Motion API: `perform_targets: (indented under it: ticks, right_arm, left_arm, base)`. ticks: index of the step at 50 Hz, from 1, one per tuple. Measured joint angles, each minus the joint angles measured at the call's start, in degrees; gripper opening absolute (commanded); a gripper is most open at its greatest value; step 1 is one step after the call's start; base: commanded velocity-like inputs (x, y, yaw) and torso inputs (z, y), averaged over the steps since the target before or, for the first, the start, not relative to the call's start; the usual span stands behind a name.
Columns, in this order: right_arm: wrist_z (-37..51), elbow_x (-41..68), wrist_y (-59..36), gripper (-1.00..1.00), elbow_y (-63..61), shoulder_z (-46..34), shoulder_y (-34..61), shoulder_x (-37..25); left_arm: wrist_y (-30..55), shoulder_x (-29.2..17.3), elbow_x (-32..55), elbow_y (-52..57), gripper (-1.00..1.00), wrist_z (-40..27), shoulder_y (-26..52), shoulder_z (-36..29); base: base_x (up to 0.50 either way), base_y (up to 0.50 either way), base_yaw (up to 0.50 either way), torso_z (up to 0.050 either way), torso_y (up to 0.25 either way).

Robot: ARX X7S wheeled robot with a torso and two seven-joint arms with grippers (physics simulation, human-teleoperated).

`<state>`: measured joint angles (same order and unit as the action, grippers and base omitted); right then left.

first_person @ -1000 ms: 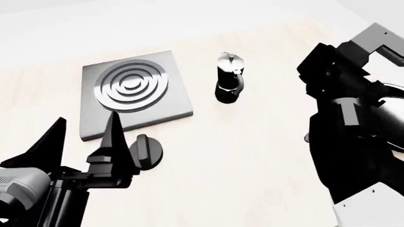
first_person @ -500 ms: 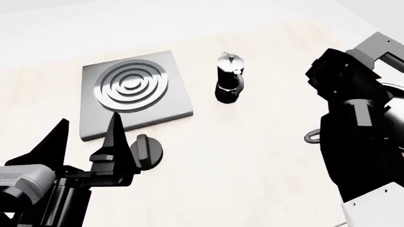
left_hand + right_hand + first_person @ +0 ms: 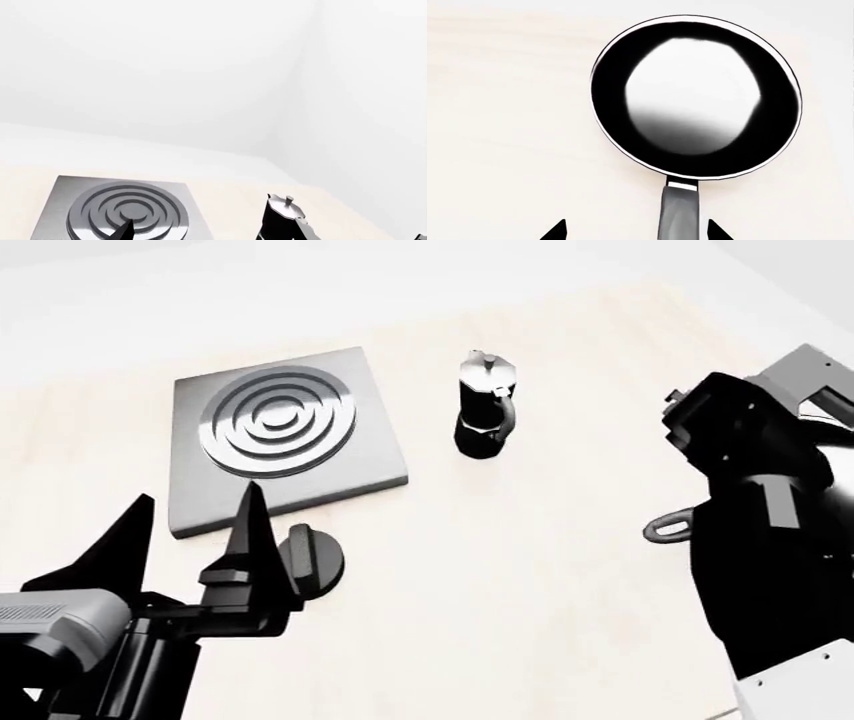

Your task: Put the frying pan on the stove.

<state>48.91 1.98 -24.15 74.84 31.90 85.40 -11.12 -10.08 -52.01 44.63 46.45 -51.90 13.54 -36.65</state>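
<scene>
The frying pan point(image 3: 696, 97) lies flat on the table, glossy black with a bright reflective inside. Its grey handle point(image 3: 679, 215) runs back between my right gripper's point(image 3: 636, 232) open fingertips, nearer one of them, and I cannot tell whether they touch it. In the head view the handle's loop end point(image 3: 667, 528) and part of the pan show, beside my right arm point(image 3: 774, 540), which hides the rest. The stove point(image 3: 280, 435) is a grey square slab with raised rings at the far left, and it also shows in the left wrist view point(image 3: 120, 210). My left gripper point(image 3: 187, 540) is open and empty, in front of the stove.
A black-and-silver moka pot point(image 3: 485, 405) stands between the stove and the pan side, also in the left wrist view point(image 3: 283, 220). A small round black knob point(image 3: 310, 560) lies by my left gripper's fingers, just in front of the stove. The table is pale wood, with white walls behind.
My right arm has moved right and nearer in the head view, uncovering the handle's loop end. My left gripper has sunk slightly. The stove, pot and knob have not moved.
</scene>
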Motion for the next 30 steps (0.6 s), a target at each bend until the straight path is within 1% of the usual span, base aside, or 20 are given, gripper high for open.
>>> perform_targets:
  ticks: [17, 30]
  right_arm:
    - [-0.9, 1.0, 1.2, 1.0, -0.4, 1.7, -2.7, -1.2]
    - [-1.0, 0.3, 2.2, 1.0, -0.5, 1.3, -5.2, -1.2]
  left_arm:
    - [0.4, 0.5, -0.2, -0.4, 1.0, 0.3, 0.0, -0.4]
    - [0.5, 0.7, -0.2, -0.6, 1.0, 0.5, 0.0, -0.5]
  base:
    - [0.0, 0.0, 0.0, 0.0, 0.0]
    - [0.0, 0.0, 0.0, 0.0, 0.0]
